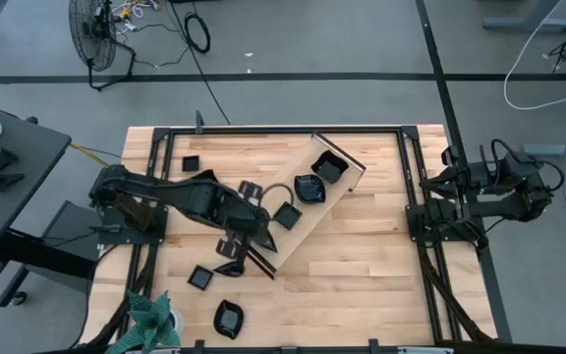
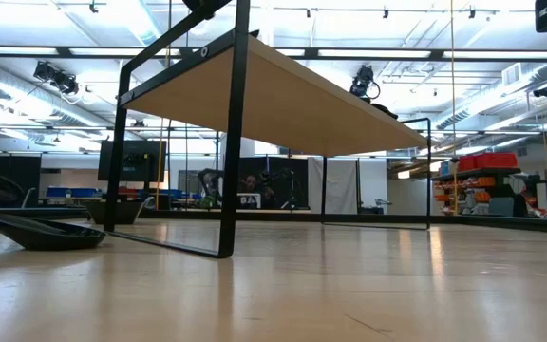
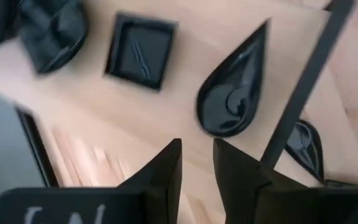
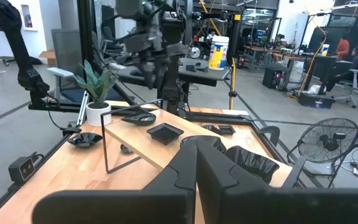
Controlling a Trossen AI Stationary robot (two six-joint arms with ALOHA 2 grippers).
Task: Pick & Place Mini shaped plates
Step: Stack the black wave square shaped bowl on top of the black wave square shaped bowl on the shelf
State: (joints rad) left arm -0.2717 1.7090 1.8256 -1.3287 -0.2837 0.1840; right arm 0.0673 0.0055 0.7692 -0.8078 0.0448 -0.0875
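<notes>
A long light-wood tray (image 1: 334, 195) on black legs lies slantwise across the table. On it rest several mini shaped plates: a black teardrop plate (image 3: 235, 93), a square one (image 3: 140, 51) and a wavy-rimmed one (image 3: 55, 34). My left gripper (image 3: 197, 168) hovers open above the tray's near end (image 1: 244, 236), just short of the teardrop plate, with nothing between its fingers. More black plates lie flat on the table: a square one (image 1: 200, 278), a leaf-shaped one (image 1: 228, 319) and one seen under the tray (image 3: 306, 146). My right gripper (image 4: 197, 155) waits shut at the table's right edge.
A potted plant (image 1: 150, 320) stands at the near left corner. A black frame (image 1: 263, 130) borders the table. Another square plate (image 1: 191, 162) lies at the far left. Bare wood (image 1: 362, 275) lies to the near right of the tray.
</notes>
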